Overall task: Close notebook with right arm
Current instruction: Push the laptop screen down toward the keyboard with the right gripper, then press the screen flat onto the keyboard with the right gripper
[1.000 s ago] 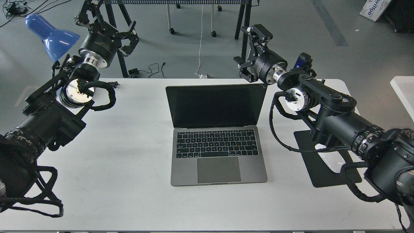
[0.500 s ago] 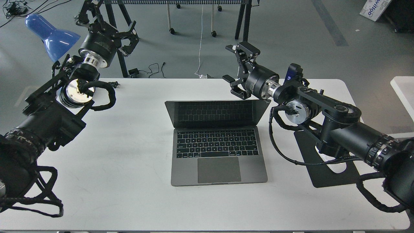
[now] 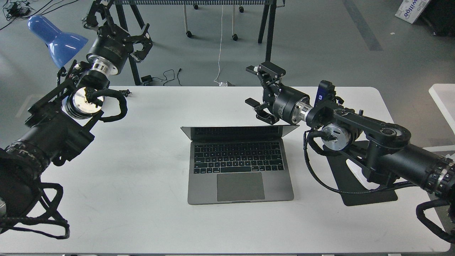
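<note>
- Slim grey metal notebook (image 3: 240,170) lying flat near the middle of the white table (image 3: 142,206), closer to the near edge than the far one; matte black keys and a large smooth rectangular trackpad facing up.
- Lid tipped steeply forward over the keyboard, showing only as a thin dark wedge with sharp corners.
- Right gripper (image 3: 256,85) splayed apart, clasping nothing; black angular claw fingers just above the lid's right top edge, contact not clear.
- Behind it, a cylindrical black wrist, polished silver ring, braided cable looping down.
- Flat matte black mouse pad (image 3: 359,188) toward the right edge, partly under the right arm.
- Left gripper (image 3: 117,21) beyond the far left corner, beside a glossy blue lamp shade (image 3: 57,39); fingers spread, empty.
</note>
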Controlling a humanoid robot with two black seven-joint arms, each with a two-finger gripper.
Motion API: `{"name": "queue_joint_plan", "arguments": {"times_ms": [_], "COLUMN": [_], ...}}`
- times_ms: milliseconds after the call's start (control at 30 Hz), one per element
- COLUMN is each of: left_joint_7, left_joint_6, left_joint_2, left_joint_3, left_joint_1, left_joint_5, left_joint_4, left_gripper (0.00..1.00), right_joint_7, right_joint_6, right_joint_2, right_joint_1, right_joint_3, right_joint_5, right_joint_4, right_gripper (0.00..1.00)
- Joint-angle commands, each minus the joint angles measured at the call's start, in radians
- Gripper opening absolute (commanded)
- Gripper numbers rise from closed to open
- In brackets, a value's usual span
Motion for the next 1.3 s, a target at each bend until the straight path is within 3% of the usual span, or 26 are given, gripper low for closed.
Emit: {"name": "queue_joint_plan", "arguments": {"times_ms": [0,433,1267], "left_joint_7": [0.000,0.000,0.000], "left_joint_6": [0.000,0.000,0.000], "left_joint_2": [0.000,0.000,0.000], "left_joint_3": [-0.001,-0.001,-0.001], "left_joint_1": [0.000,0.000,0.000], "left_joint_5": [0.000,0.000,0.000], "left_joint_4": [-0.001,0.000,-0.001], "left_gripper": [1.00,1.00,1.00], "right_joint_7": [-0.001,0.001,0.007], "right_joint_6": [0.008,0.017,0.032], "right_joint_2": [-0.031,-0.096,-0.085], "right_joint_1": [-0.011,-0.039,-0.129], "right_joint_3": [-0.001,-0.104,-0.216], "right_joint_5": [0.002,0.000,-0.138], "right_joint_4": [0.030,0.139,0.141], "right_gripper": [1.00,1.00,1.00]}}
